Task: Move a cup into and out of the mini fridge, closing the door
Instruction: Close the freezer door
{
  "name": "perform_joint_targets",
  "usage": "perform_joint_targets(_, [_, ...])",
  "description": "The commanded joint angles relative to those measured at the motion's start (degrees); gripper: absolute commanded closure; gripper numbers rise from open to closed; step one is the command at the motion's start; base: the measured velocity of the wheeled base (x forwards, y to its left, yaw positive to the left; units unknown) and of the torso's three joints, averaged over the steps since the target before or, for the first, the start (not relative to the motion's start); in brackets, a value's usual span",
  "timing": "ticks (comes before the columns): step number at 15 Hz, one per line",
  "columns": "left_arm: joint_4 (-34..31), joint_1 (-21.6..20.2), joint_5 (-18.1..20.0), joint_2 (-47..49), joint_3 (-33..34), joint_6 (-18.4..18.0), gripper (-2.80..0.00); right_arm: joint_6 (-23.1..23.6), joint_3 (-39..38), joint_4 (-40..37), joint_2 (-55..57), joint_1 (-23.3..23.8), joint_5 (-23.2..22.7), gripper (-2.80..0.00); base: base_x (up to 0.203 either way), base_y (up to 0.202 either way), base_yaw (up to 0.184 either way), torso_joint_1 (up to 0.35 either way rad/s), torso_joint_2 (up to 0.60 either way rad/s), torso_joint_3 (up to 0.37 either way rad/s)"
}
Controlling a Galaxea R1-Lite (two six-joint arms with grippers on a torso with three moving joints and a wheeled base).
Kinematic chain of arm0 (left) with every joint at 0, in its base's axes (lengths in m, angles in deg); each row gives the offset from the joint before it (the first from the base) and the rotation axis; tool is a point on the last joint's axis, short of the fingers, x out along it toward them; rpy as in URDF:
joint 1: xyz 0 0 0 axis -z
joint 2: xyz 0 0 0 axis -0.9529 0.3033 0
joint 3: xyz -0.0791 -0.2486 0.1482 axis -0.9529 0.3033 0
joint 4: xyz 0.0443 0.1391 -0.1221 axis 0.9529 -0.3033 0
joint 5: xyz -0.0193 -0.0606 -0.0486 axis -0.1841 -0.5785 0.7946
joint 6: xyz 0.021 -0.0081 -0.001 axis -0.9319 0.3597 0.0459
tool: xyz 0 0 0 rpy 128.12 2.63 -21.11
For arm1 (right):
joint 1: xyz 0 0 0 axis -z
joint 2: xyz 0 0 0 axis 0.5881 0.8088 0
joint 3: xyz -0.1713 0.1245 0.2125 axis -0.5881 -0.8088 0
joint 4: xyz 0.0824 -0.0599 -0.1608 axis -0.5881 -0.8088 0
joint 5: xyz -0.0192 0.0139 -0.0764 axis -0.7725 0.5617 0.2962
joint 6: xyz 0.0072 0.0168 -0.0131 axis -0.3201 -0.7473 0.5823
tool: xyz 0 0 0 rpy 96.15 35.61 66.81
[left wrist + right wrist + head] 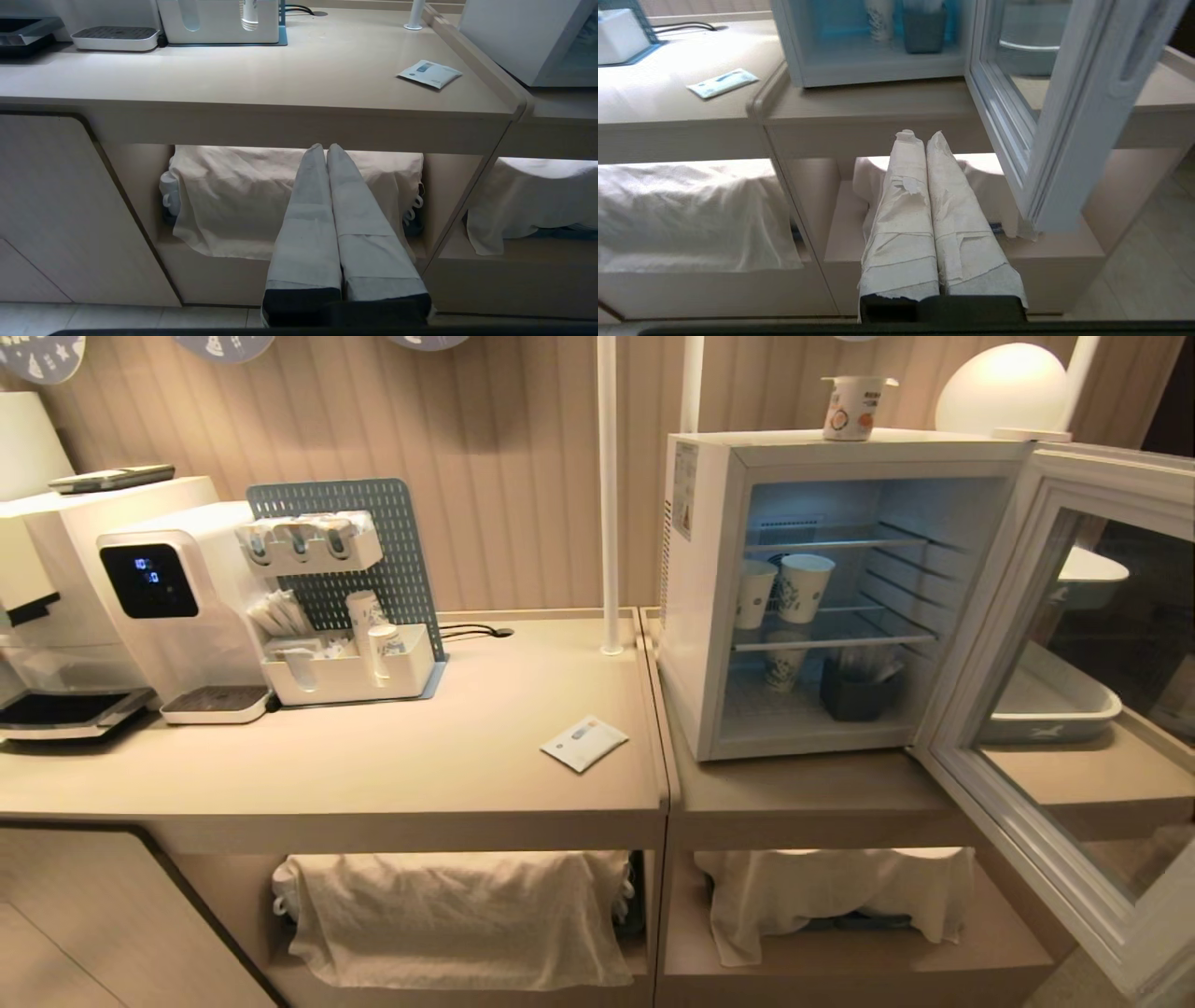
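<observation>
The cup (854, 407), small and white with an orange fruit picture, stands on top of the mini fridge (709, 597). The door (1074, 709) hangs wide open to the right, its glass pane facing me. Inside, taller blue-patterned paper cups (805, 586) stand on the wire shelves, and a dark holder (854, 695) sits on the fridge floor. Neither arm shows in the head view. My left gripper (325, 148) is shut and empty, low in front of the counter's lower shelf. My right gripper (920, 136) is shut and empty too, below the fridge, close beside the door's (1064, 140) lower edge.
A white packet (584, 743) lies on the counter left of the fridge. A water dispenser (177, 616) and a pegboard organiser (345, 616) stand at the back left. A white pole (609, 495) rises beside the fridge. Cloth-covered items (457, 915) fill the lower shelves. A tray (1055, 700) lies behind the door.
</observation>
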Motion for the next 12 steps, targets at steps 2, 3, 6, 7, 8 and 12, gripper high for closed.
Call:
perform_joint_targets(2, [0.0,0.0,0.0,0.1,0.1,0.0,0.00,0.1,-0.1,0.0,-0.1,0.0,0.0,0.00,-0.187,0.000,-0.001,0.005,0.00,0.006])
perform_joint_targets(3, [0.0,0.0,0.0,0.1,0.1,0.1,0.00,0.1,-0.1,0.0,-0.1,0.0,0.0,0.00,-0.190,0.000,0.001,0.000,0.00,0.003])
perform_joint_targets(6, [0.0,0.0,0.0,0.1,0.1,0.0,0.00,0.1,-0.1,0.0,0.0,0.0,0.0,0.00,-0.091,-0.001,0.003,0.000,0.00,0.002])
perform_joint_targets(7, [0.0,0.0,0.0,0.1,0.1,-0.1,0.00,0.1,-0.1,0.0,0.0,0.0,0.0,0.00,0.000,0.000,0.000,0.000,0.00,0.000])
perform_joint_targets(8, [0.0,0.0,0.0,0.1,0.1,-0.1,0.00,0.1,-0.1,0.0,0.0,0.0,0.0,0.00,-0.004,-0.046,-0.012,0.004,0.01,0.008])
perform_joint_targets(12, [0.0,0.0,0.0,0.1,0.1,-0.1,0.00,0.1,-0.1,0.0,0.0,0.0,0.0,0.00,-0.001,-0.064,-0.018,0.002,0.00,0.003])
